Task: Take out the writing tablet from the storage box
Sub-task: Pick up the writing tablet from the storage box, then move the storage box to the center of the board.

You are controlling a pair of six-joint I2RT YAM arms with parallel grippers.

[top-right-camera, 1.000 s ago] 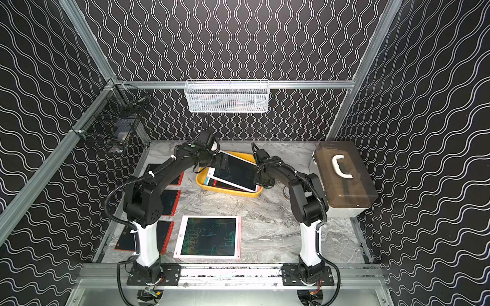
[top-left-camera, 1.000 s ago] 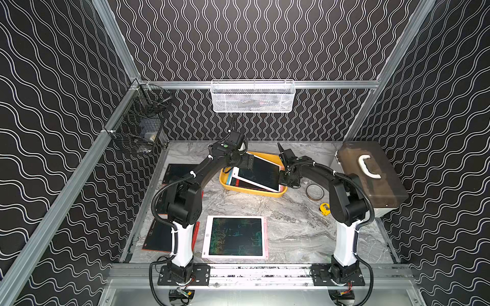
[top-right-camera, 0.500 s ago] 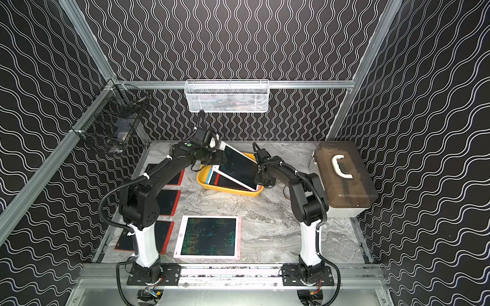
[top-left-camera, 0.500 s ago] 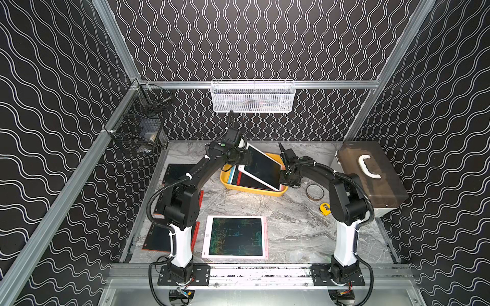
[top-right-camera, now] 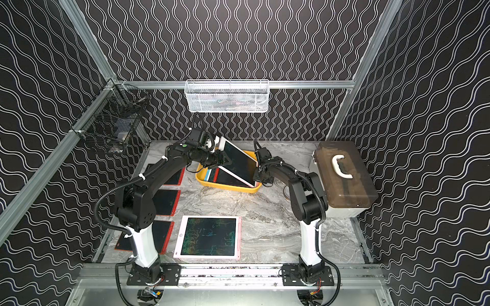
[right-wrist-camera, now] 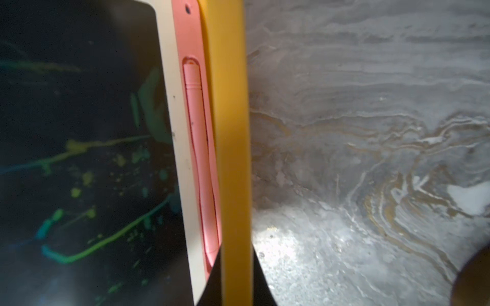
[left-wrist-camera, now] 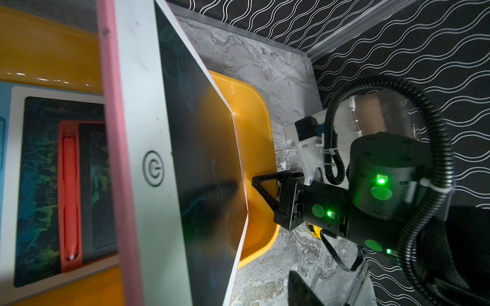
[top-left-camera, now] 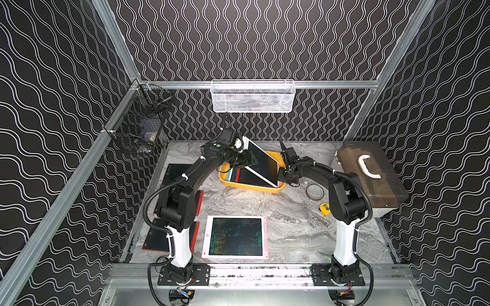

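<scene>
The writing tablet, pink-framed with a dark screen, is being held steeply tilted over the storage box, which is sitting at the back of the marble table. Its raised edge is being carried at the left gripper, while its lower edge is resting inside the box, against the wall nearest the right arm. The left fingers are mostly hidden by the tablet in both top views, but they are part open at its raised edge. The right gripper is being pressed shut on the box's yellow rim, with one black finger on each side of it in the right wrist view.

In the left wrist view, more tablets are being shown lying flat in the box beneath the tilted one, among them a red tablet with a red stylus in its slot. A second pink tablet is lying flat near the table's front, well apart from the box. Red-framed tablets are lying along the left side, partly hidden by the left arm. A brown-lidded case is standing to the right, with a tape roll and a yellow tape measure lying just beside it.
</scene>
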